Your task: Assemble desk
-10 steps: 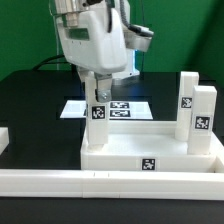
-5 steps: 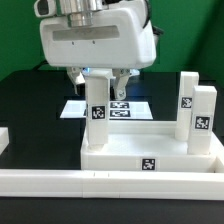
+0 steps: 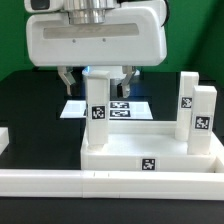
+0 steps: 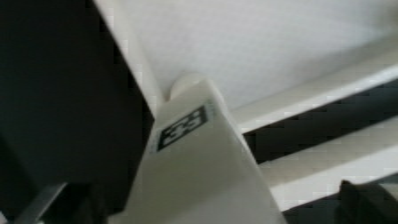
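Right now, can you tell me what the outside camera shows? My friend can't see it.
The robot's open gripper hangs over a white leg block standing upright in a corner of the white tabletop. Two more legs stand in the corner on the exterior view's right. The marker board lies on the black table behind.

no readable text — only black-and-white square tags (image 3: 98, 112) on the leg blocks (image 3: 97, 110), the tabletop's edge and the marker board.
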You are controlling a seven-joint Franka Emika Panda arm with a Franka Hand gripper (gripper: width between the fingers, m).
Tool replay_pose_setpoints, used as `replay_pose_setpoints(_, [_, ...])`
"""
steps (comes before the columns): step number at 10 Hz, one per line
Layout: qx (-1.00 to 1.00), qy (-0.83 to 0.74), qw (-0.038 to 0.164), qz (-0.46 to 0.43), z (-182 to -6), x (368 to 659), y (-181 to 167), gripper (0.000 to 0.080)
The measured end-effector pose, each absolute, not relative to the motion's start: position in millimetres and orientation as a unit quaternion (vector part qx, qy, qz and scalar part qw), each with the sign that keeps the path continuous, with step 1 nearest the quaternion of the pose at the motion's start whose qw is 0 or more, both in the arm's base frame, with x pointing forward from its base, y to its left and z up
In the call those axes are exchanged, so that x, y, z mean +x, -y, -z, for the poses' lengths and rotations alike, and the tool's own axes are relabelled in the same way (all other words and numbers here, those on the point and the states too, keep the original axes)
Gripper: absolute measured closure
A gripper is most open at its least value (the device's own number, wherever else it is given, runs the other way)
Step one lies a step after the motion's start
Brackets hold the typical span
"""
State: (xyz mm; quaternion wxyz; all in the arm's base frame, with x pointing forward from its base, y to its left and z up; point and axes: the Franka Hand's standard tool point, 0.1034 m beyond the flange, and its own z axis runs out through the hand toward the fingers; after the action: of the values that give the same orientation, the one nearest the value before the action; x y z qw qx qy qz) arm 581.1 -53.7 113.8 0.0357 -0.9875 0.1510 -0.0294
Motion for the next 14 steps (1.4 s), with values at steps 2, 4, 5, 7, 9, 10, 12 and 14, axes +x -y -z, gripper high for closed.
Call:
replay_pose_setpoints(2, [-0.996, -0.079, 0.019, 0.038, -113.8, 583.7, 52.3, 0.015])
replay_pose_setpoints(4, [-0.999, 0.007, 0.005, 0.045, -113.8, 585.5, 50.7, 0.015])
replay_pose_setpoints(5, [-0.998, 0.043, 0.002, 0.047, -112.6, 584.4, 53.4, 0.0154])
replay_pose_setpoints(7, [-0.997, 0.055, 0.001, 0.048, -112.2, 584.1, 53.6, 0.0311])
replay_pose_setpoints(9, [-0.997, 0.055, 0.001, 0.048, -112.1, 584.0, 53.6, 0.0511])
replay_pose_setpoints(10, [-0.997, 0.055, 0.001, 0.048, -112.1, 584.0, 53.6, 0.0511])
replay_pose_setpoints(12, [-0.998, 0.043, 0.002, 0.048, -112.1, 584.0, 53.6, 0.0511])
replay_pose_setpoints(14, [-0.998, 0.03, 0.003, 0.048, -112.0, 584.1, 53.4, 0.0511])
